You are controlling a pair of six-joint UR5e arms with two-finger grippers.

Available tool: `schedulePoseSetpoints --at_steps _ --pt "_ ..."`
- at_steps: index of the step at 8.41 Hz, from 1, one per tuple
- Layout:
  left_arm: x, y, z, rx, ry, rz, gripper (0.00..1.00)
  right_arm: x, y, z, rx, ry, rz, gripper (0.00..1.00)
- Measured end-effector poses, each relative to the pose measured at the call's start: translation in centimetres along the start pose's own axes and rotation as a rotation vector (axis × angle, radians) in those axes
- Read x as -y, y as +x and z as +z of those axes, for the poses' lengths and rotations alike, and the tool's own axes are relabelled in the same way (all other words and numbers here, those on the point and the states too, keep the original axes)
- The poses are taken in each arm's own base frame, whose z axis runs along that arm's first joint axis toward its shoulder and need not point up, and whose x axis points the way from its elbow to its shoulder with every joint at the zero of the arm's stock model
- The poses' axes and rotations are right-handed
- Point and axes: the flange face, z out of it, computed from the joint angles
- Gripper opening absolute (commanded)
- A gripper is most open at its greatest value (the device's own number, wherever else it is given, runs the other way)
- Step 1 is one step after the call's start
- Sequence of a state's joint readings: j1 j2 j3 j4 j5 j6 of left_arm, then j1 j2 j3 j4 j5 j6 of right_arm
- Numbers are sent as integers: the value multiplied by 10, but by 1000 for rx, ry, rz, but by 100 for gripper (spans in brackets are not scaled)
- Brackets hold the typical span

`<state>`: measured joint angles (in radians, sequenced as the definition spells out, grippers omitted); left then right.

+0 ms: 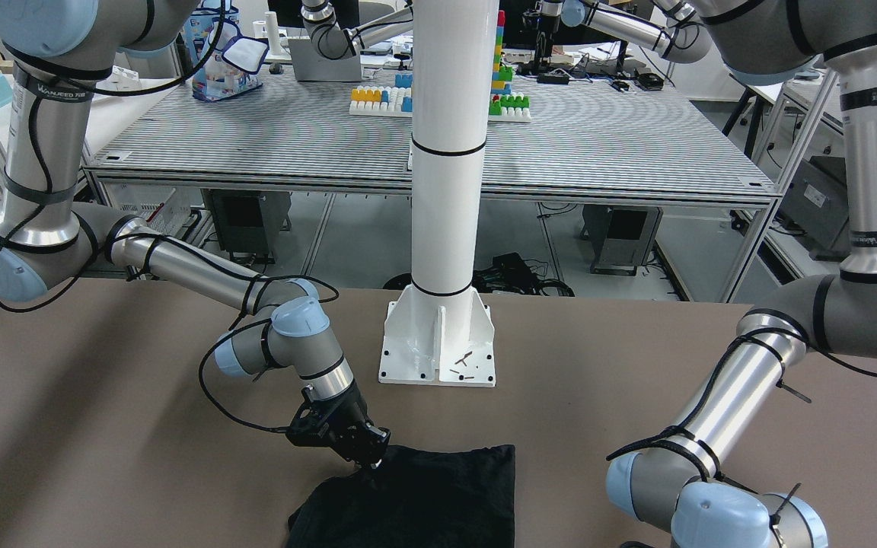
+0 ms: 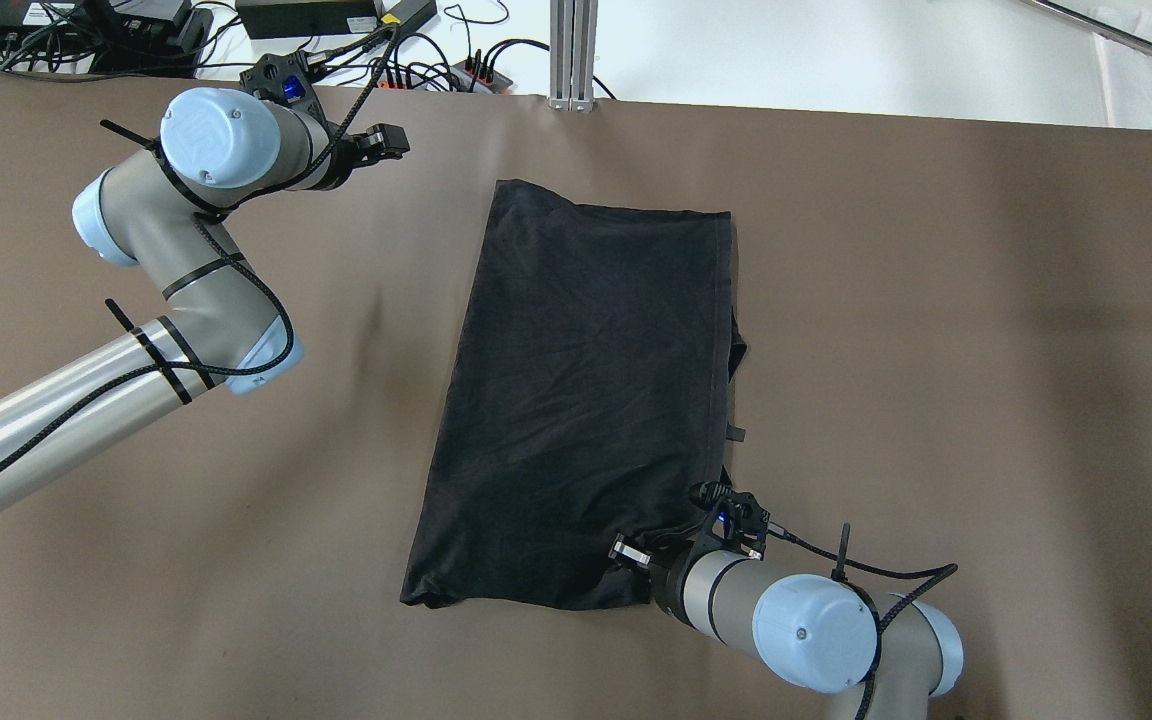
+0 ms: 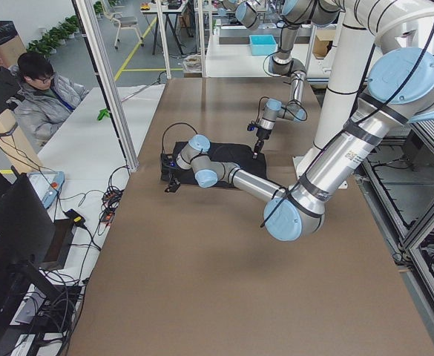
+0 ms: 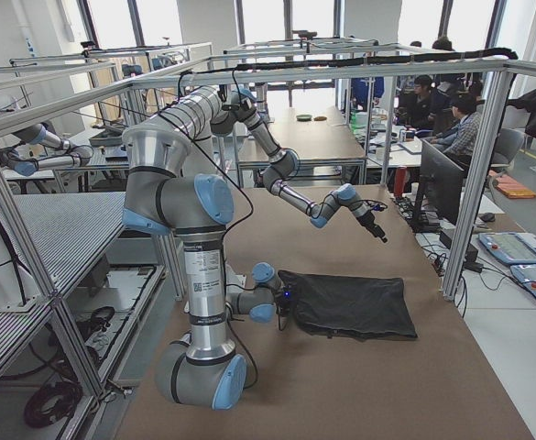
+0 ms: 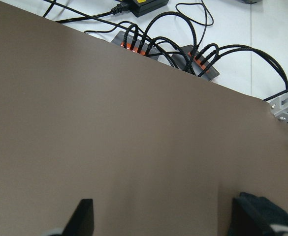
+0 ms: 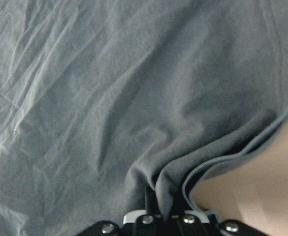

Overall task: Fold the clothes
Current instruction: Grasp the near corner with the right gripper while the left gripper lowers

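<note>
1 black garment lies on tabletop. R gripper fingers clamped on its robot-side corner; L gripper fingers spread, well apart.

Bright, even room light with soft shadows on the desk.
In the overhead view the brown matte desk top carries only pale, wide shadows, and the white surface beyond its far edge is nearly burnt out. The black thin fabric garment looks grey, grainy and a little soft in the right wrist view. The fingertips of the left gripper are out of focus.
</note>
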<state>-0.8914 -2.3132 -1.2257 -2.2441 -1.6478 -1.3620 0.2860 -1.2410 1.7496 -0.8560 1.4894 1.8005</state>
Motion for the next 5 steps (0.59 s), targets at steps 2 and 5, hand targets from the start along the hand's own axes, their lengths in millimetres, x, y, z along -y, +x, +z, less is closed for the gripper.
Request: schedulePoseSetpoints --at_steps 2,5 --pt "-7 11 -10 -31 -12 -17 100 1 -4 -4 13 -6 -2 0" --pt "-70 35 -54 -142 -129 -153 100 -1 -15 -17 42 -18 -1 0"
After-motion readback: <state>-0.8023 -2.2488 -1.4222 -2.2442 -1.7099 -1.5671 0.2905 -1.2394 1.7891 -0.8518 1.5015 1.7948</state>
